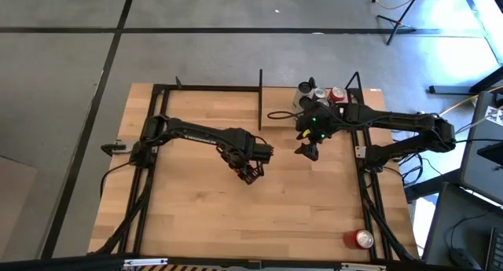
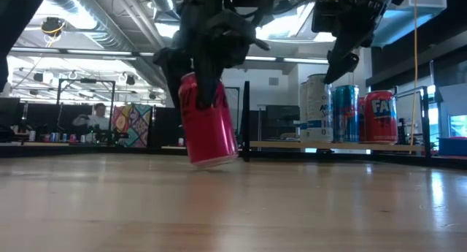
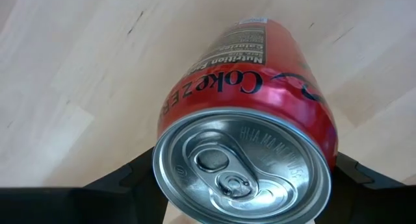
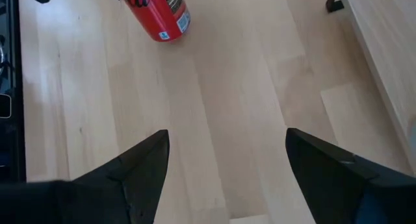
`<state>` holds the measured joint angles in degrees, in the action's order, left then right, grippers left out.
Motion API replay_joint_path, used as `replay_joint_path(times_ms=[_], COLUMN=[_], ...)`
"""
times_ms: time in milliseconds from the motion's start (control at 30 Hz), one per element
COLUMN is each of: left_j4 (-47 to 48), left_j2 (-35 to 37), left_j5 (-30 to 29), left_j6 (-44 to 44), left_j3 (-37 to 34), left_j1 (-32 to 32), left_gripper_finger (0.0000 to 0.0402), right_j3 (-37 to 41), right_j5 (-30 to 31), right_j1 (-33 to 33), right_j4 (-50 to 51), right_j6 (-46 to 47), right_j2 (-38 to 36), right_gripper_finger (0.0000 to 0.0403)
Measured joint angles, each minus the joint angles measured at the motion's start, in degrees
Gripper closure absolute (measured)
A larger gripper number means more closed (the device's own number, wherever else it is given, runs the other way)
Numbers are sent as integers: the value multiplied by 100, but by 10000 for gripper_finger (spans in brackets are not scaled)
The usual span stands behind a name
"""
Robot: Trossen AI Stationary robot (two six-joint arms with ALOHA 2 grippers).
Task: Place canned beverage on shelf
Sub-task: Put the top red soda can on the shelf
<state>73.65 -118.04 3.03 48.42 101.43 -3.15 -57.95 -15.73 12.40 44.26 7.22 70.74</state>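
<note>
One red Coke Zero can — "Nutrition Facts" panel legible — clamped in left gripper, tilted, lower rim at table mid-board. Right gripper held spread wide, nothing grasped, just beside shelf. Several cans stood on shelf — one lettered "FA".

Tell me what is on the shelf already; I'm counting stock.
On the shelf stand a white can, a blue can and a red can, near its right end. Anything behind them is hidden.

Left gripper mid-table, right gripper beside shelf
</note>
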Motion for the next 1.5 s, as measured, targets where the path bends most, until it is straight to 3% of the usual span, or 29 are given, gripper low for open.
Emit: replay_joint_path(times_ms=[433,733,967,1167,1300,1500], left_j4=[-202,58,261,327,352,56], left_j2=[4,304,1127,2115,2855,4237], left_j5=[-72,99,-48,-931,-1592,-1818], left_j6=[230,-56,-1001,-1798,-1541,-389], left_j3=[0,0,-2,-82,-648,-2315], left_j1=[-6,-38,-201,-670,-1147,-1942], left_gripper_finger=[78,76,76,76,76,76], right_j3=[0,0,-2,-2,-2,-215], right_j5=[0,0,13,-262,42,833], right_j1=[-2,-2,-2,-184,-672,-1217], right_j4=[2,-26,-359,-1348,-2360,-3554], right_j6=[144,149,169,589,583,444], right_j2=[0,0,0,0,2,358], right_gripper_finger=[107,107,107,107,107,107])
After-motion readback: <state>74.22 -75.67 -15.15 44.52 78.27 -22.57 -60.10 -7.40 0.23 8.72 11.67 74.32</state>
